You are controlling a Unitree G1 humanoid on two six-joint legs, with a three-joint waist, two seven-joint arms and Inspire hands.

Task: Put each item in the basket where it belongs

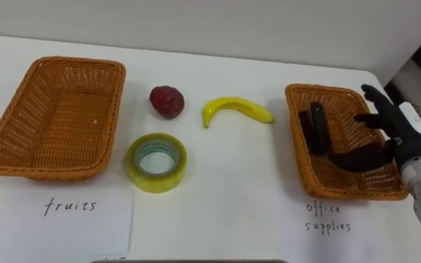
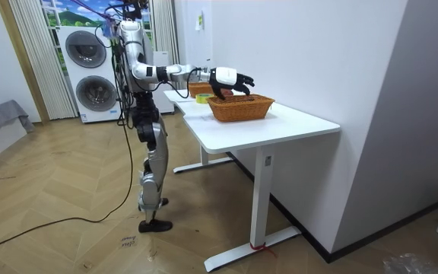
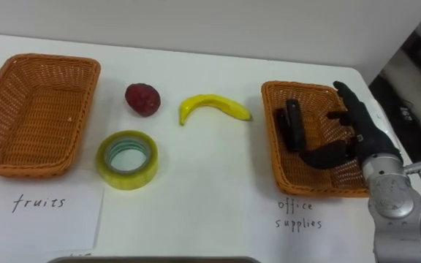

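My right hand [image 1: 389,128] hovers, fingers [image 1: 371,93] spread and empty, over the right-hand office basket [image 1: 298,95], where a black item [image 1: 317,126], possibly a stapler, lies. Left on the worktop [image 1: 232,190] wait the banana [image 1: 236,107], red fruit [image 1: 167,101] and tape roll [image 1: 174,174]. I should lift clear of the rim before reaching.

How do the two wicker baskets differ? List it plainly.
The left basket holds nothing; the right basket holds a dark office item. The right hand is over the right basket, fingers open; nothing is over the left basket. The tape roll lies beside the left basket, the banana nearer the right basket. Both are orange rectangular wicker.
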